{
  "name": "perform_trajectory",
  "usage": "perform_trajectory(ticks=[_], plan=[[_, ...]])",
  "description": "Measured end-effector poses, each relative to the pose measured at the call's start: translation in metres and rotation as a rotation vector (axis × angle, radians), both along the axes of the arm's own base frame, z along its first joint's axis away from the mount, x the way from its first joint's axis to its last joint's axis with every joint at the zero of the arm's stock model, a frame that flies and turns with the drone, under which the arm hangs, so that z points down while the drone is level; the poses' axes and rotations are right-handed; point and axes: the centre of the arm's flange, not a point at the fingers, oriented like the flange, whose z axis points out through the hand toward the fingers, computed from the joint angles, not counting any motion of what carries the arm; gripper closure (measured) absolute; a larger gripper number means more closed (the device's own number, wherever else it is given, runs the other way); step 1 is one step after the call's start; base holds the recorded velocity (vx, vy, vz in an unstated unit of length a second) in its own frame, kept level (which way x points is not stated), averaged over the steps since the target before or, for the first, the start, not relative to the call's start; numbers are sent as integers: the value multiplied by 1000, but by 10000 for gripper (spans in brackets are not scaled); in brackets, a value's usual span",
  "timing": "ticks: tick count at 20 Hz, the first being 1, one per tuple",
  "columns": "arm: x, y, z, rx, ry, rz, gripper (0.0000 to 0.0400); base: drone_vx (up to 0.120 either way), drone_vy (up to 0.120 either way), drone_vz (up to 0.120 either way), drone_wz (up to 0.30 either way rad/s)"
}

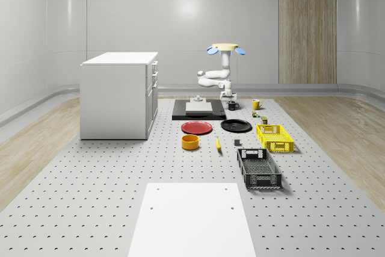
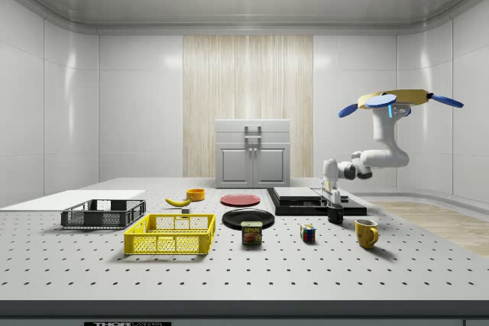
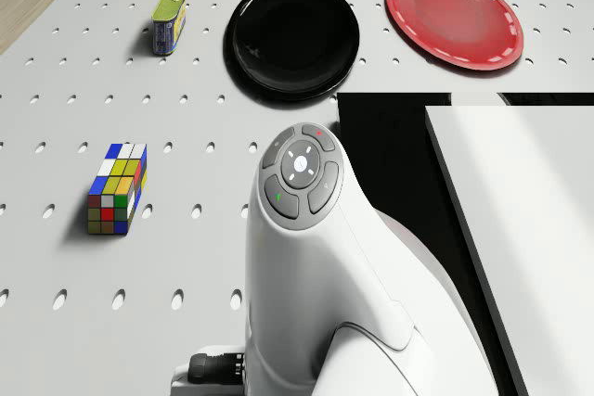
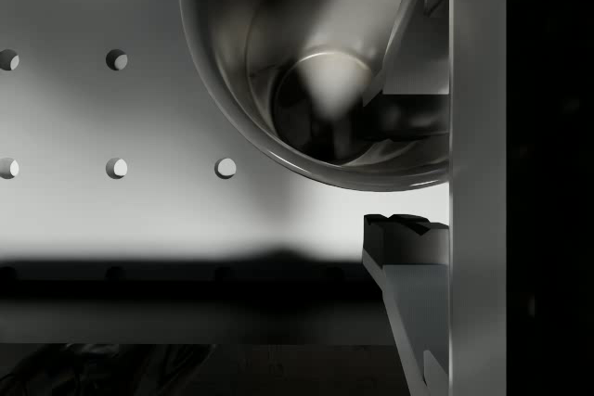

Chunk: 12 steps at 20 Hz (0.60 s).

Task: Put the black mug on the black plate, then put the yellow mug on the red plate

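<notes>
Mug, black (image 1: 233, 105), stands on the tabletop (image 1: 120, 173) just beside the black slab (image 1: 180, 114), w/ the black plate (image 1: 236, 126) near and the yellow mug (image 1: 256, 104) close by. Our pincer (image 4: 406, 159) is down at it: one finger (image 4: 408, 44) inside the cup, the other (image 4: 408, 248) outside, straddling the wall, not yet clamped as far as we can judge. Drone (image 1: 225, 48) hovers over that corner. We'd close firmly on the wall, lift straight, keep it upright, then centre over the plate before lowering.
</notes>
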Motion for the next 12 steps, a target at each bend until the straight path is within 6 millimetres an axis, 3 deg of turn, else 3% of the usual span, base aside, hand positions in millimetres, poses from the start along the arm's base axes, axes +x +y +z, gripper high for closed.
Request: perform_trajectory(ticks=[8, 12], plan=[[0, 0, -32, 0, 0, 0, 290, 0, 0, 0, 0], [0, 0, -50, 0, 0, 0, 290, 100, 0, 0, 0]])
